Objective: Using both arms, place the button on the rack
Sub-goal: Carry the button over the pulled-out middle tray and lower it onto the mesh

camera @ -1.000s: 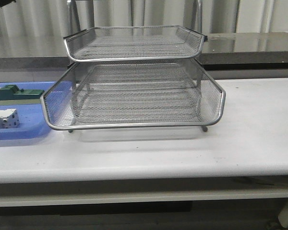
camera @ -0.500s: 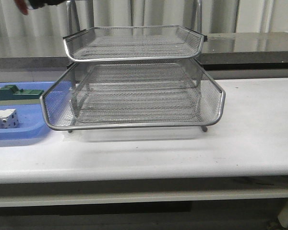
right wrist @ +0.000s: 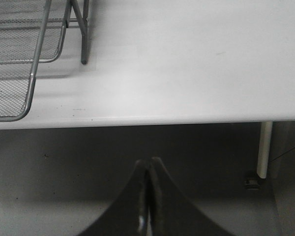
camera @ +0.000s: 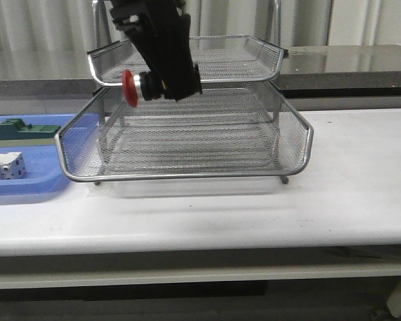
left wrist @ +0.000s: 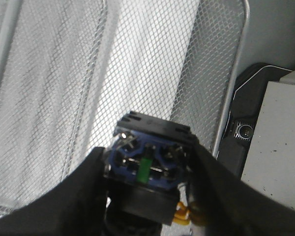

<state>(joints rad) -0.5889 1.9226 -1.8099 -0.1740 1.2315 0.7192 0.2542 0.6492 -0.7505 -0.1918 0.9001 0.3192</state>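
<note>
The button (camera: 139, 87) looks like a small, rigid, light piece of hard plastic and metal: a rounded red head, a silver collar, a squarish black body and a blue rear block with terminals. I judge the smooth domed head a poor place to hold, since it would likely slip, while the flat sides of the black body give firm faces for pinching. That is where the left tool (left wrist: 147, 196) has it, fingers pressed against either side of the body, the blue rear block (left wrist: 148, 157) turned toward the wrist camera. In the front view the button hangs in the air with its red head pointing to the left, in front of the left part of the rack (camera: 187, 134), level with the gap between the upper tray and the pulled-out bottom tray, and not touching the mesh as far as I can tell. The right tool (right wrist: 148, 196) holds nothing, its fingers pressed together, out past the near edge of the desk (right wrist: 187, 59), well apart from the button.
</note>
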